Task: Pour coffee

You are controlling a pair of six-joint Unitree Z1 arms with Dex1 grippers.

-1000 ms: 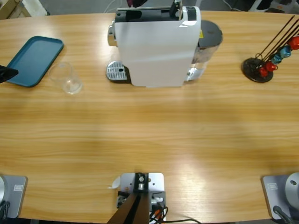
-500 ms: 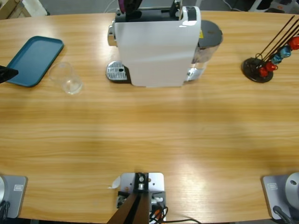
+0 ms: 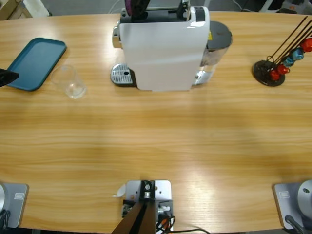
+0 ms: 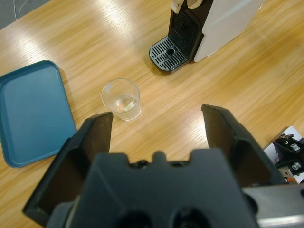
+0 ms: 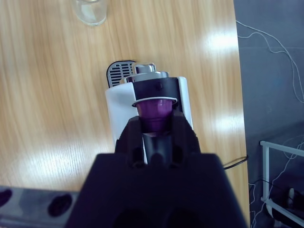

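A clear empty glass [image 3: 70,82] stands on the table left of the white coffee machine [image 3: 163,48]; no dark coffee shows in it. In the left wrist view the glass [image 4: 121,99] lies ahead of my left gripper [image 4: 157,115], which hangs open above the table with nothing between its fingers. A black tip of it [image 3: 7,76] shows at the high view's left edge. My right gripper [image 5: 154,121] is shut on a purple capsule [image 5: 154,107] just above the machine's top slot [image 5: 154,88]. In the high view the right gripper [image 3: 136,6] sits at the machine's far top edge.
A teal tray [image 3: 35,63] lies left of the glass. The machine's round drip grate [image 3: 122,75] juts out at its left. A black capsule stand [image 3: 269,72] with red and blue capsules stands at the far right.
My right gripper with the purple capsule has shifted slightly into view over the machine's top. The glass and the left gripper have stayed put.
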